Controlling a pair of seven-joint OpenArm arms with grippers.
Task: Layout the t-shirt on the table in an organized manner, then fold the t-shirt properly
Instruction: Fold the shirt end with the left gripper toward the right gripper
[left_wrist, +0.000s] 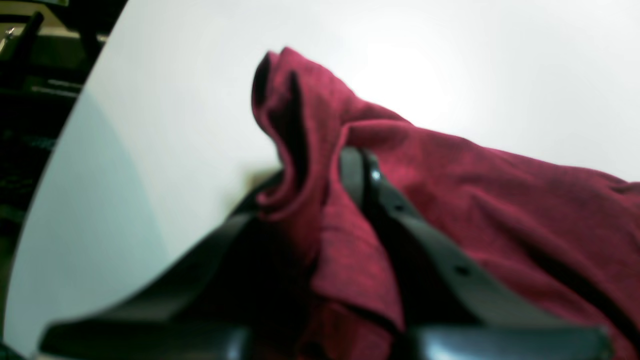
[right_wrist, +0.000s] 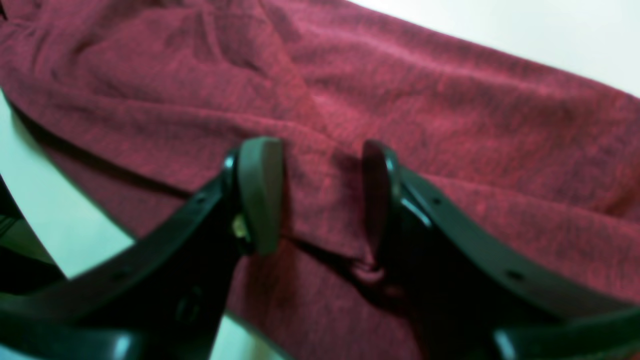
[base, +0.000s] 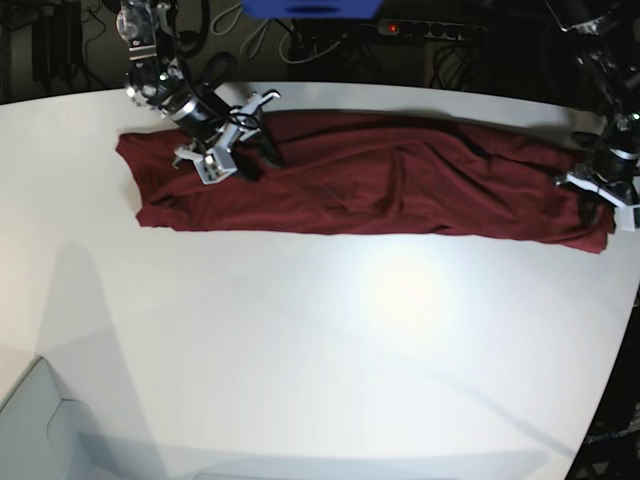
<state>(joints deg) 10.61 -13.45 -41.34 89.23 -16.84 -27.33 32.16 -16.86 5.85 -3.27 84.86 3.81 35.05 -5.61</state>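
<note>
The dark maroon t-shirt lies stretched in a long band across the far part of the white table. At the band's right end, my left gripper is shut on a bunched fold. In the left wrist view that fold of the t-shirt rises between the fingers of the left gripper. Near the band's left end, my right gripper is above the cloth. Seen from the right wrist, the right gripper is open, its pads above a low ridge of the t-shirt.
The table's curved edge runs close to the left gripper, with dark clutter beyond it. Behind the table in the base view are cables, a power strip and a blue object. White tabletop shows past the shirt.
</note>
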